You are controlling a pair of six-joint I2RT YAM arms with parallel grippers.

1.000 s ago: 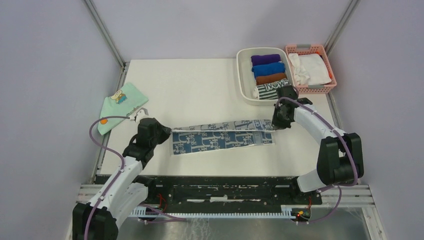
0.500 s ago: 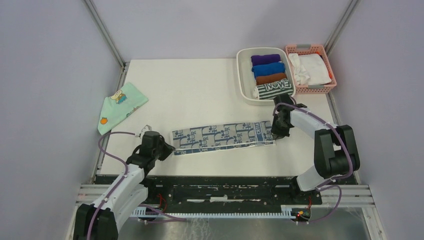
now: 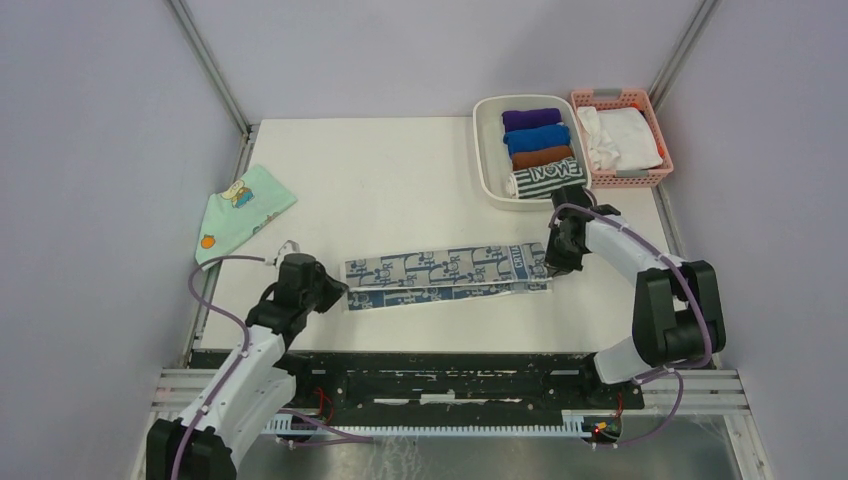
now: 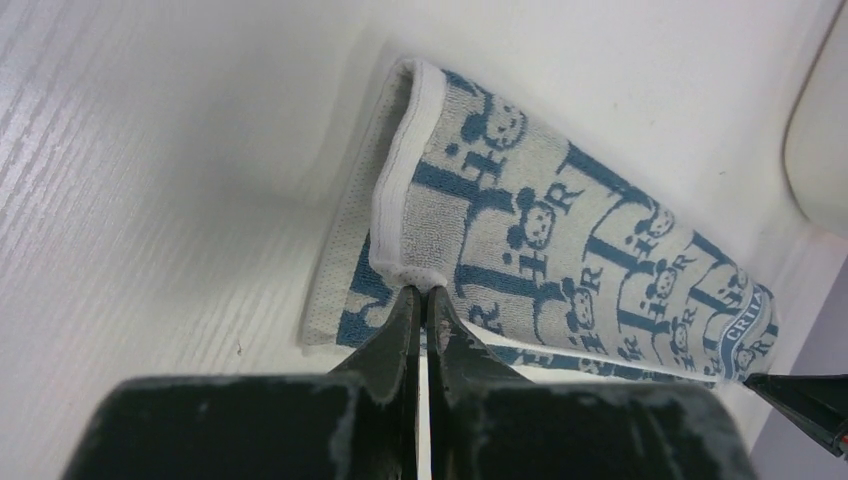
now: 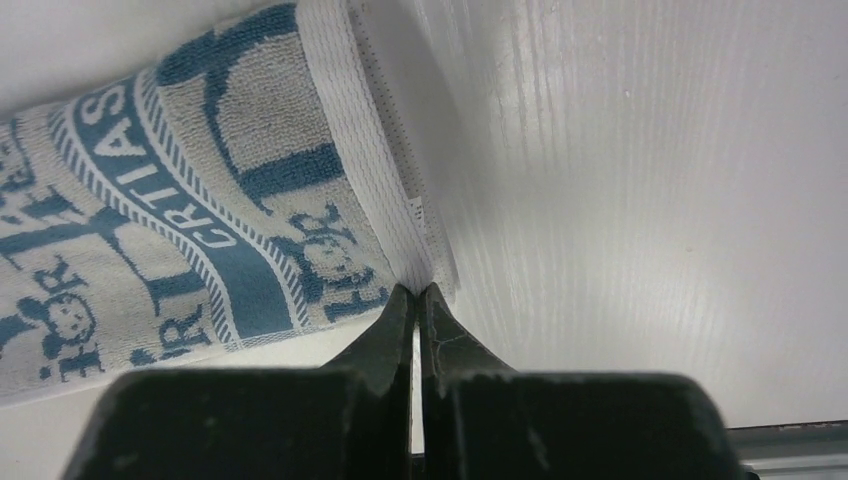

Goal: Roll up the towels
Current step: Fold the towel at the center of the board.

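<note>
1. The blue-grey towel (image 3: 445, 272) lies as a long, narrow, folded strip on the surface (image 3: 400, 180), stretched between the two end effectors; we see its white lettered band at the end nearest the right end effector (image 3: 552, 262).
2. The left end effector (image 3: 335, 290) is closed; in its wrist view the fingertips (image 4: 420, 292) pinch the white hem of the towel (image 4: 560, 250), and the upper layer stands raised just ahead of them, with the lower layer flat beneath.
3. The right end effector (image 5: 417, 290) is also closed; its tips meet on the corner of the white hem, with the lettered band of the towel (image 5: 150, 200) to the left of the tips and bare surface to their right.
4. The striped towel (image 3: 545, 175) sits already rolled in the white bin (image 3: 483, 150), just beyond the right end effector; purple, blue and brown rolls (image 3: 538, 138) lie behind it.
5. A pink basket (image 3: 655, 130) stands beside that bin; a mint-green cloth (image 3: 240, 210) lies beyond the left end effector, well apart from it.
</note>
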